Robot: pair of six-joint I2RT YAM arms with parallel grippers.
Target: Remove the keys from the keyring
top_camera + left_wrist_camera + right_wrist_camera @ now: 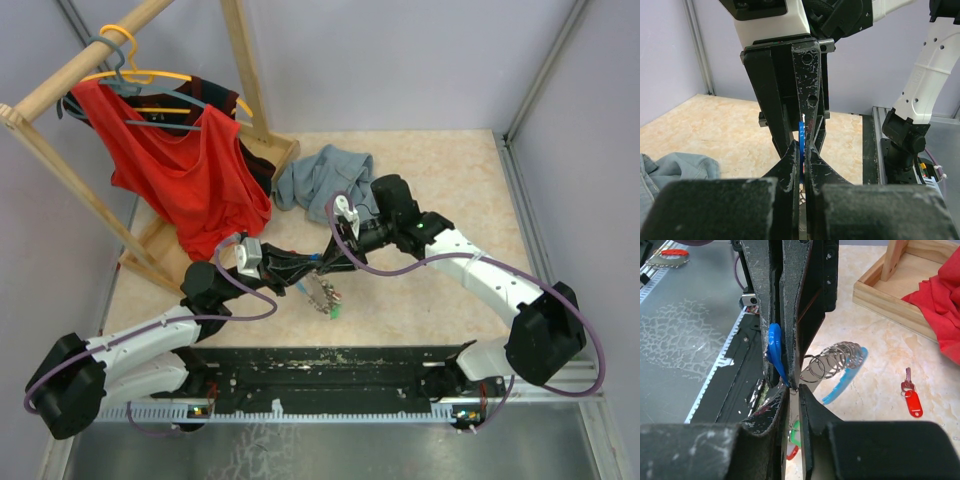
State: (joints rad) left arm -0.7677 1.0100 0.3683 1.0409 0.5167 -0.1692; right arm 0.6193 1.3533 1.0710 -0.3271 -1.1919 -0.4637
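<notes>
Beige bench (440, 170) with two robot arms meeting tip to tip at its middle. At the back left stands one wooden rack (60, 76) carrying a red garment (190, 170) on hangers. One grey-blue cloth (320, 175) lies crumpled just behind the arms. From above, the arms cover most of the spot where they meet. The keyring (846, 382) hangs there just beside the tips, a light blue loop with a chain (832, 362) of silvery rings. The left gripper (801, 150) has its jaws closed on the blue key (774, 347), whose round head is wedged between the fingers. The right gripper (792, 392) faces it with its jaws nearly together, leaving only a slit. Whether they pinch anything cannot be told, because the fingers hide the contact point. Four keys can be counted: the one blue key, one green key (336, 310) low by the ring, a sliver of red beside the green, and one red key (910, 402) lying alone on the bench, well apart from the ring.
</notes>
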